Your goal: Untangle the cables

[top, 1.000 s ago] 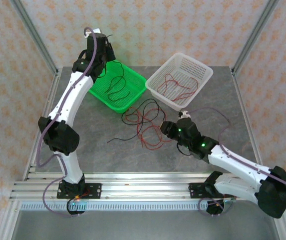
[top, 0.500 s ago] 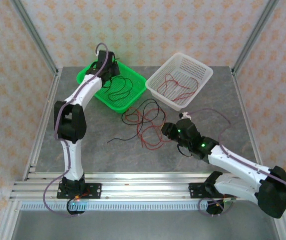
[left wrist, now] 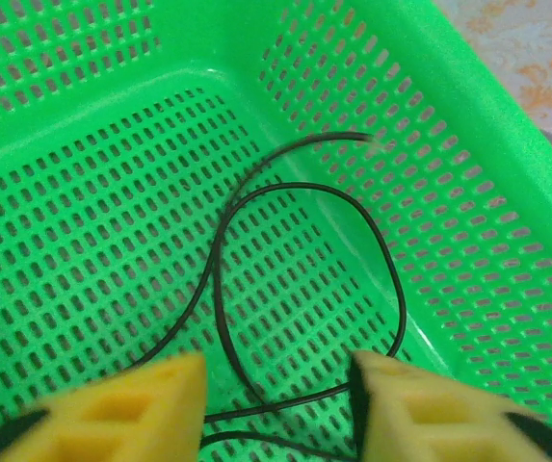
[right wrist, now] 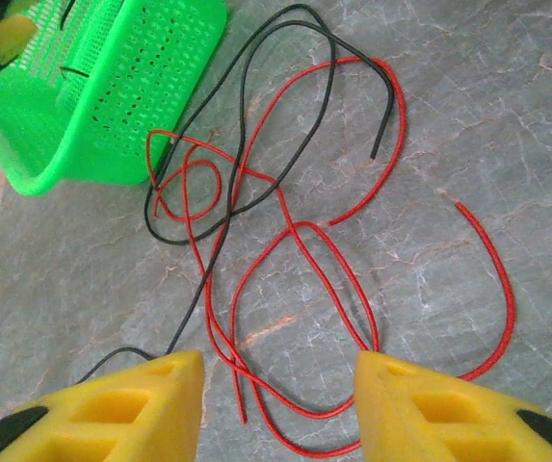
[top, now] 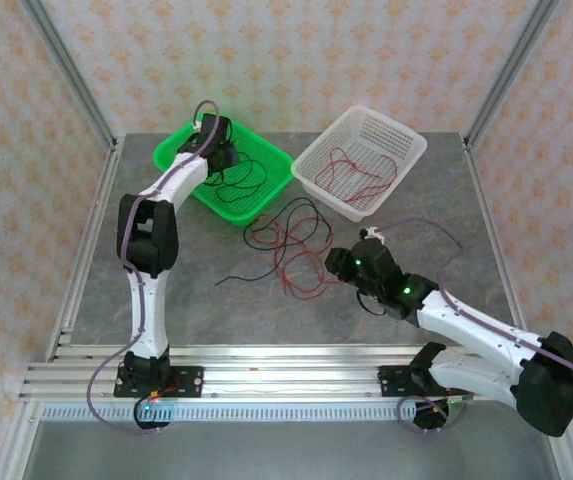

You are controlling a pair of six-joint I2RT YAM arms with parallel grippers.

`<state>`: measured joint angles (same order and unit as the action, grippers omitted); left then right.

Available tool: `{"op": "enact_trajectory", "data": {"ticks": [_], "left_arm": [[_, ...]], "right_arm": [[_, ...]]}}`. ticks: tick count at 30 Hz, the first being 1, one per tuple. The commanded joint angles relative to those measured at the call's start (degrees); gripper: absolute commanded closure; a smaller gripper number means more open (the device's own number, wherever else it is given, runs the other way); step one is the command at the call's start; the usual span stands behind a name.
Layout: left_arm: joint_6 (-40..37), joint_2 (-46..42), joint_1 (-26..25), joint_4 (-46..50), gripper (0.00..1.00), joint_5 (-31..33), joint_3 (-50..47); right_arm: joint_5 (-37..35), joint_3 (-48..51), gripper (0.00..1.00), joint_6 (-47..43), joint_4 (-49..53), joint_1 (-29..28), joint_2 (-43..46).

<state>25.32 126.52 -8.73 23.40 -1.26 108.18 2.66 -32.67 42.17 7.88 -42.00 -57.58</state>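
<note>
The cables lie in three places. A tangle of red and black cables [top: 286, 250] is spread on the grey table; in the right wrist view a red cable [right wrist: 304, 225] loops across a black cable [right wrist: 240, 115]. My right gripper [top: 331, 262] hovers at the tangle's right edge, open [right wrist: 277, 371], with red loops on the table beneath its gap. My left gripper [top: 224, 158] is down inside the green basket [top: 271, 185], open [left wrist: 277, 385], above a loose black cable [left wrist: 221, 317] lying on the basket floor. Nothing is gripped.
A white basket [top: 401, 172] at the back right holds red cables [top: 356, 170]. More black cables [top: 241, 175] rest in the green basket [right wrist: 112, 96], whose wall [left wrist: 468, 192] rises close around the left fingers. Metal frame posts stand at the table's corners.
The left arm came down from above the green basket into it and its jaws opened, leaving a black cable on the basket floor. The right arm has not moved.
</note>
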Motion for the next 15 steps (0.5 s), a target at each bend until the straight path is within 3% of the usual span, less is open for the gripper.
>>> {"op": "enact_trajectory", "data": {"ticks": [1, 6, 15], "left_arm": [[-0.5, 0.5, 0.0, 2.5, 0.45, 1.1, 3.7], [-0.9, 0.1, -0.1, 5.2, 0.37, 2.2, 5.6], [-1.1, -7.0, -1.2, 5.6, 0.36, 2.0, 3.0]], "right_arm": [[-2.8, -1.1, 0.55, 1.2, 3.1, -0.5, 0.0], [-3.3, -2.0, 0.55, 1.7, 4.6, -0.6, -1.8], [-4.1, -4.1, 0.55, 1.1, 6.3, -0.8, -7.3]]}}
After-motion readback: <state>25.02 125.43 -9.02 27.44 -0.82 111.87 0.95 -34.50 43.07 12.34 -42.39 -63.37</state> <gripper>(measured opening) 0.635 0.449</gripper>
